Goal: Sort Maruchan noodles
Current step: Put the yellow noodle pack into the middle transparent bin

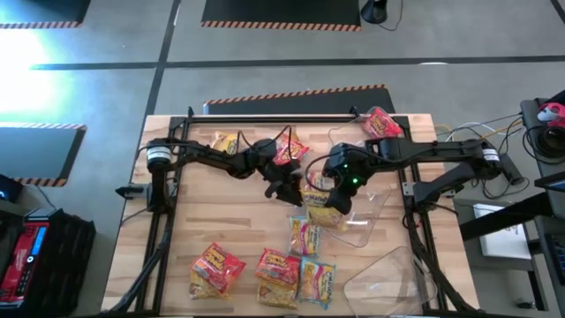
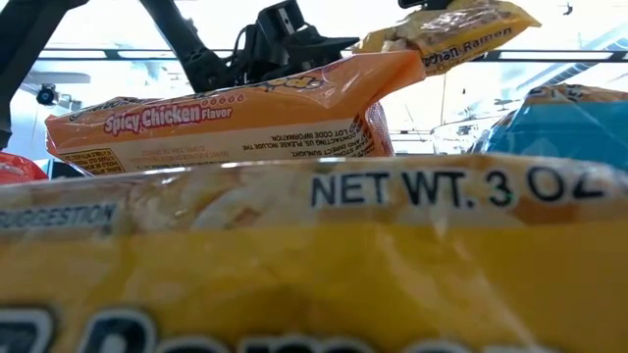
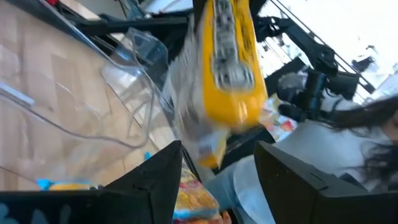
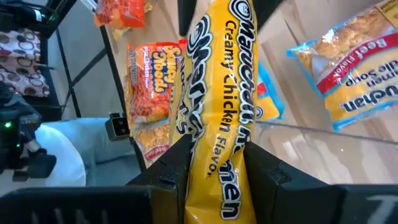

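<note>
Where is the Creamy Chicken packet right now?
The Creamy Chicken packet is pinched in the right tool, held mid-table in the high view, just right of the left tool and beside a clear tub.

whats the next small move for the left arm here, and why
Probably back the left gripper away. Its fingers stand apart around the yellow Creamy Chicken packet without pinching it, while the right gripper is shut on that packet, so the handover looks done. Once clear, the right arm could carry it toward the clear tub beside it.

Overhead view straight down, low view pressed against packets point(image 2: 294, 265), wrist views share yellow packet point(image 4: 227, 99)
</note>
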